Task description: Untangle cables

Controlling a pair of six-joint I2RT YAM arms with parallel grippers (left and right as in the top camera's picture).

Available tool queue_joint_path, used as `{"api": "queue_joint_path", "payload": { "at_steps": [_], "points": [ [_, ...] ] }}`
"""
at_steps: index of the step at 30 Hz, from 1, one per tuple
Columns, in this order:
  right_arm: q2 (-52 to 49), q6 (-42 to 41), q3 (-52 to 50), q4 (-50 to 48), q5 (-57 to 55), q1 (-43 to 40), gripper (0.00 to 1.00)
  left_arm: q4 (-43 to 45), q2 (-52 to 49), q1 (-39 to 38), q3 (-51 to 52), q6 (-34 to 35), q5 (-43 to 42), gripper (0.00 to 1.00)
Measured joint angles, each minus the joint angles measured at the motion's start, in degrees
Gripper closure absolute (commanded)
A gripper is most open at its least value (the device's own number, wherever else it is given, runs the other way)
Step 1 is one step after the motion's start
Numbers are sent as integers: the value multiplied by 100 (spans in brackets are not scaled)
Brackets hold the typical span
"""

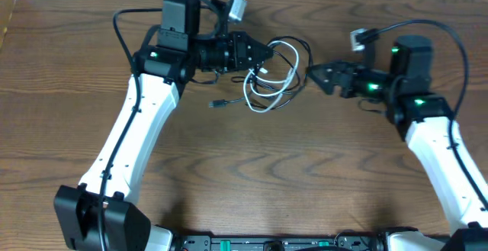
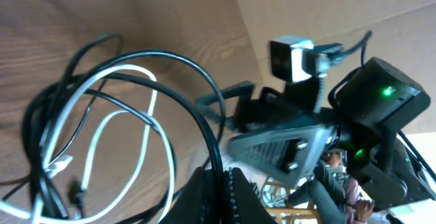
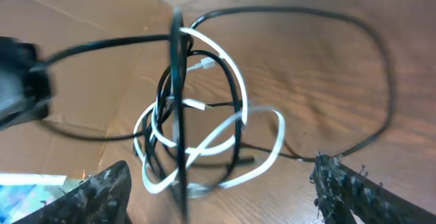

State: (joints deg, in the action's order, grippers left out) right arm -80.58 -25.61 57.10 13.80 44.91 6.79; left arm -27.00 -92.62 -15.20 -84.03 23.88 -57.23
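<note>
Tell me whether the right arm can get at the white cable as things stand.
Probably yes. The right gripper is open and faces the white cable with some black cable between. The black cable loops through it, so taking white alone may be awkward.

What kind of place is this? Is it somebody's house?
Likely a robot lab or workshop: the left arm and right arm stand at a wood table, with a white cable and black cable tangled between them.
</note>
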Motion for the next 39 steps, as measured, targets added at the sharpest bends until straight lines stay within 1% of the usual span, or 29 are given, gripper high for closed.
{"api": "queue_joint_path", "payload": {
  "at_steps": [1, 2, 4, 6, 7, 8, 12, 15, 18, 20, 23, 25, 29, 32, 34, 36, 37, 38, 39],
  "points": [
    [-61, -85, 0, 2, -210, 153, 26, 0, 0, -37, 0, -2, 28, 93],
    [-127, -175, 0, 13, -455, 289, 36, 0, 0, -74, 0, -13, 50, 92],
    [-260, -315, 9, 140, -957, 485, 50, 0, 0, -127, 0, -17, 66, 93],
    [-422, -581, 20, 595, -1871, 614, 58, 0, 0, -142, 0, -44, 76, 93],
    [-496, -704, 20, 848, -2277, 638, 64, -2, 0, -146, 0, -87, 83, 93],
    [-629, -855, 13, 1154, -2896, 629, 67, -4, 0, -140, 0, -177, 96, 92],
    [-798, -1051, 15, 2022, -4070, 426, 85, -15, 0, -20, 0, -385, 118, 93],
    [-798, -1106, 20, 2302, -4444, 188, 99, -24, 0, 125, 0, -455, 208, 92],
    [-802, -1056, 17, 2590, -4819, -197, 99, -42, 4, 361, 0, -481, 380, 93],
    [-802, -968, 17, 2618, -4948, -472, 99, -173, 4, 581, 0, -487, 595, 93],
    [-802, -793, 17, 2616, -4962, -754, 99, -437, 4, 798, 0, -492, 876, 93],
    [-802, -553, 15, 2551, -4771, -898, 99, -649, 4, 929, 0, -533, 1086, 92],
    [-804, 205, 15, 2194, -3783, -994, 99, -1049, 4, 1001, 0, -723, 1364, 93],
    [-802, 824, 22, 1985, -2457, -981, 99, -1202, 4, 918, 0, -870, 1460, 93],
    [-804, 1091, 57, 1864, -1556, -955, 99, -1228, 4, 813, 0, -938, 1513, 92],
    [-804, 1141, 179, 1755, -822, -881, 99, -1237, 4, 680, 0, -1003, 1541, 79],
    [-804, 1043, 273, 1718, -581, -846, 99, -1244, 4, 601, 0, -1040, 1545, 70],
    [-804, 973, 343, 1700, -459, -822, 99, -1246, 4, 529, 0, -1047, 1556, 55],
    [-804, 754, 470, 1657, -289, -791, 99, -1248, 4, 428, 0, -1073, 1563, 48]
  ]
}}
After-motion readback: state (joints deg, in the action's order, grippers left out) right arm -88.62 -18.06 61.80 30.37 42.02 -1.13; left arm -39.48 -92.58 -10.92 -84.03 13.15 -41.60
